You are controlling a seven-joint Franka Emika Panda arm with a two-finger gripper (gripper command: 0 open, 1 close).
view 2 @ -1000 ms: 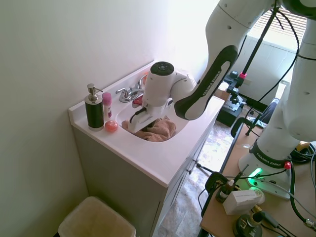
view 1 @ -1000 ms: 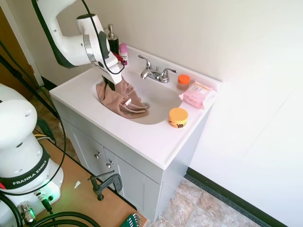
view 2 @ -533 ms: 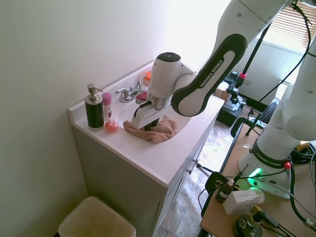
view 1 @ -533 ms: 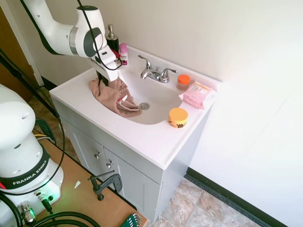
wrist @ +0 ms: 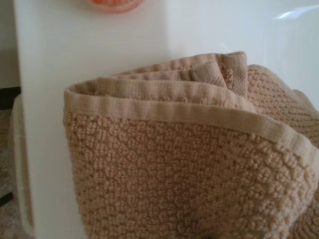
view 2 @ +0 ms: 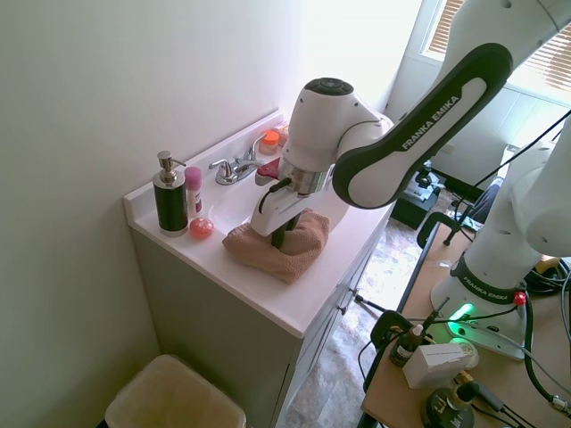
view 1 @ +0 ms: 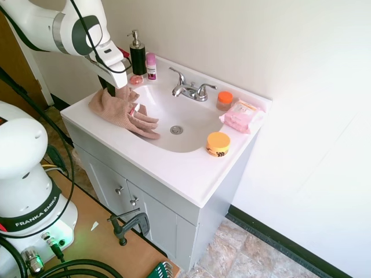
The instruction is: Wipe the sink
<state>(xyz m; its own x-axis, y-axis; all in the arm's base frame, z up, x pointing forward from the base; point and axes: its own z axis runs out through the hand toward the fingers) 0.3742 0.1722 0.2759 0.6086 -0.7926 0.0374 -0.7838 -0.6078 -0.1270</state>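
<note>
- Two exterior cameras frame the sink (view 1: 191,124) from opposite sides: the first shows the open white basin with its chrome drain (view 1: 177,130) and the faucet (view 1: 189,88) at the vanity top's back edge, while the second has the arm blocking most of the basin.
- Only the first exterior view shows the far end of the vanity top, where an orange-lidded jar (view 1: 218,143), a smaller orange-capped jar (view 1: 224,100) and a pink wipes pack (view 1: 242,115) sit beside the basin.
- Only the second exterior view shows a bin (view 2: 174,399) on the floor below the vanity.
- Up close, the wrist view shows the towel's folded hem lying over the white rim.
- At the basin's near-left rim, the gripper (view 1: 110,87) is clamped on a tan towel (view 1: 119,108), which is bunched on the vanity top and trails over the edge into the basin.
- Behind the gripper, a dark soap dispenser (view 1: 137,56), a pink bottle (view 1: 151,65) and a small pink round object (view 2: 201,227) crowd the back corner.
- Basin centre and the vanity's front edge lie open.
</note>
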